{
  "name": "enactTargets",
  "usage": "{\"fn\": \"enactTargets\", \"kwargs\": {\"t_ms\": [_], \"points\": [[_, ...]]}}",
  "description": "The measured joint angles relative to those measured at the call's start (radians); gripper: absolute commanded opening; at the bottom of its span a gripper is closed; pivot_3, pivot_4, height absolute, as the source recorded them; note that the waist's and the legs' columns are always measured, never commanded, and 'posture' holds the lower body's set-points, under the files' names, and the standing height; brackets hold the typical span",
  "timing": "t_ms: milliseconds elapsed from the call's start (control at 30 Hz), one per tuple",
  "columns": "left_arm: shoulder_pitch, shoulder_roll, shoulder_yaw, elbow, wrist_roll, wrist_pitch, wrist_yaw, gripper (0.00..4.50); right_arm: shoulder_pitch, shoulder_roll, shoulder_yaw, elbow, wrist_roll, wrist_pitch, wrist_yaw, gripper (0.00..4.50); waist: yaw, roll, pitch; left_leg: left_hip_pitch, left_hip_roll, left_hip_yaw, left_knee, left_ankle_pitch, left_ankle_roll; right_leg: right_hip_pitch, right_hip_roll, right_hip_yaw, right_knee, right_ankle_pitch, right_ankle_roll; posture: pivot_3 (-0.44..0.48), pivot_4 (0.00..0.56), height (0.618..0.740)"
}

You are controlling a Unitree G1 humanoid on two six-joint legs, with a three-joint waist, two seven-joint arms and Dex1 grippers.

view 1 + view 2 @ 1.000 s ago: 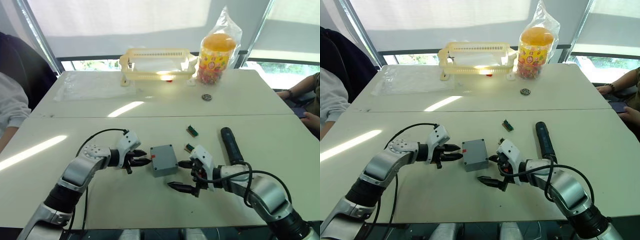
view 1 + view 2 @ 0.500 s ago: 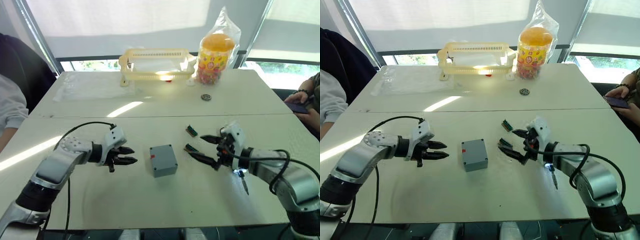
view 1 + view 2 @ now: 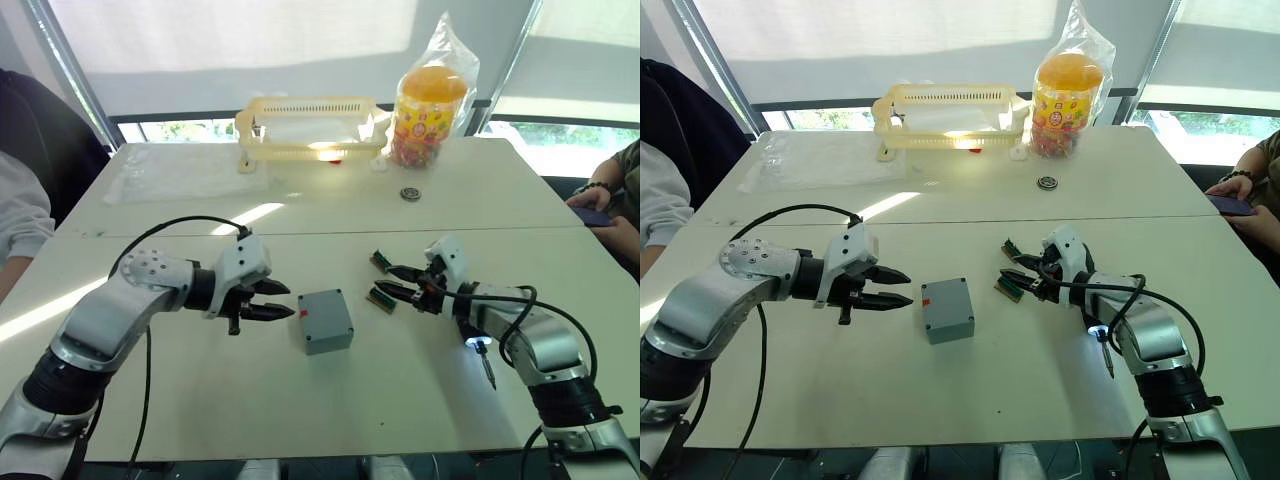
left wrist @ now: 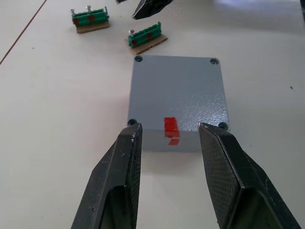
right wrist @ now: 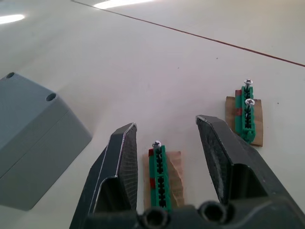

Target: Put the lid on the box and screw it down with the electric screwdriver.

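Both fingers of the left gripper (image 4: 167, 143) stand parted with nothing between them, tips aimed at the box (image 3: 326, 320) and stopping just short of its red-marked side; in the left wrist view the red mark (image 4: 171, 127) sits centred in the gap between the 2 fingers. The lid (image 4: 177, 90) lies flat on top of the box, matching its outline, with a screw hole visible at each of the 4 corners.

On the other side of the box, the right gripper (image 5: 164, 136) is only part open and grips nothing. Its fingers straddle the nearer of 2 small green pieces (image 5: 160, 177), which lies on the table (image 3: 300, 400) just beside the box; the second green piece (image 5: 247, 113) lies a little farther from the box. The right wrist view shows a screw standing in the near piece and 2 in the far one, detail too small to make out from the head views.

The electric screwdriver (image 3: 482, 355) shows in the head views under the right forearm, on the far side of the right gripper from the box, its tip lit and pointing toward the robot; how it is carried cannot be told.

Well beyond the box, at the far edge of the table, stand a yellow basket (image 3: 310, 125) and an orange-lidded jar (image 3: 430, 105) in a clear bag.
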Motion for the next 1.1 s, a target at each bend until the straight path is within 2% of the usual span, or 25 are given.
{"fn": "enactTargets", "kwargs": {"t_ms": [600, 700, 733, 767, 800, 1100], "points": [[0.034, -0.001, 0.000, -0.011, -0.010, 0.007, 0.042, 1.87, -0.007, 0.045, 0.032, 0.078, -0.065, -0.050, 0.019, 2.14, 0.002, 0.000, 0.000, 0.000, 0.000, 0.000, 0.000, 0.000, 0.000, 0.000, 0.000, 0.000, 0.000, 0.000, 0.000, 0.000, 0.150, 0.740], [0.037, -0.002, -0.001, -0.011, -0.013, 0.006, 0.047, 1.87, -0.009, 0.048, 0.034, 0.084, -0.075, -0.051, 0.020, 1.35, 0.002, 0.000, 0.000, 0.000, 0.000, 0.000, 0.000, 0.000, 0.000, 0.000, 0.000, 0.000, 0.001, 0.000, 0.000, 0.000, 0.150, 0.740], [0.038, -0.002, -0.001, -0.011, -0.013, 0.006, 0.049, 1.87, -0.009, 0.049, 0.034, 0.084, -0.076, -0.051, 0.020, 0.95, 0.002, 0.000, 0.000, 0.000, 0.000, 0.000, 0.000, 0.000, 0.000, 0.000, 0.000, 0.000, 0.001, 0.000, 0.000, 0.000, 0.150, 0.740], [0.038, -0.002, -0.001, -0.011, -0.013, 0.006, 0.049, 1.87, -0.009, 0.050, 0.034, 0.084, -0.078, -0.052, 0.020, 0.26, 0.002, 0.000, 0.000, 0.000, 0.000, 0.000, 0.000, 0.000, 0.000, 0.000, 0.000, 0.000, 0.001, 0.000, 0.000, 0.000, 0.150, 0.740], [0.038, -0.002, -0.002, -0.011, -0.013, 0.006, 0.050, 1.87, -0.009, 0.052, 0.034, 0.085, -0.082, -0.052, 0.020, 0.06, 0.002, 0.000, 0.000, 0.000, 0.000, 0.000, 0.000, 0.000, 0.000, 0.000, 0.000, 0.000, 0.001, 0.000, 0.000, 0.000, 0.150, 0.740], [0.038, -0.002, -0.009, -0.010, -0.012, 0.004, 0.051, 1.87, -0.009, 0.057, 0.032, 0.087, -0.084, -0.052, 0.021, 0.06, 0.002, 0.000, 0.000, 0.000, 0.000, 0.000, 0.000, 0.000, 0.000, 0.000, 0.000, 0.000, 0.001, 0.000, 0.000, 0.000, 0.150, 0.740]]}}
